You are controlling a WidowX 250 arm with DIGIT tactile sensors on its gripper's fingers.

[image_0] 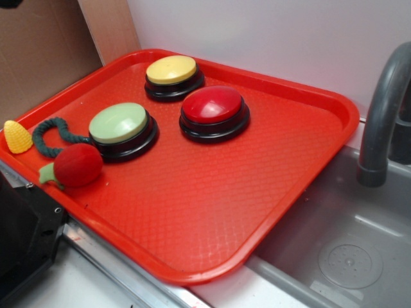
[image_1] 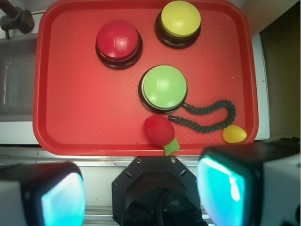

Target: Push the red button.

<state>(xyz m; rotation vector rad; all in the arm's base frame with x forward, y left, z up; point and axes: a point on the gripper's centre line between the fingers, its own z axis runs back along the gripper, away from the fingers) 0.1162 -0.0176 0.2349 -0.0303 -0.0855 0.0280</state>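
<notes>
Red button [image_0: 214,106] sits on the red tray [image_0: 212,218], far half — beside the yellow button [image_0: 172,70] and the green button [image_0: 120,124]. Gripper [image_1: 136,193] spread wide, well back from the tray — holding nothing. No legible writing.

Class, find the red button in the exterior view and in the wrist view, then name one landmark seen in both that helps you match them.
Exterior: the red button sits on the tray's far half, right of the green button.
Wrist: the red button is upper left on the tray, left of the yellow button.
Shared landmark: the grey faucet, top left corner in the wrist view.
</notes>
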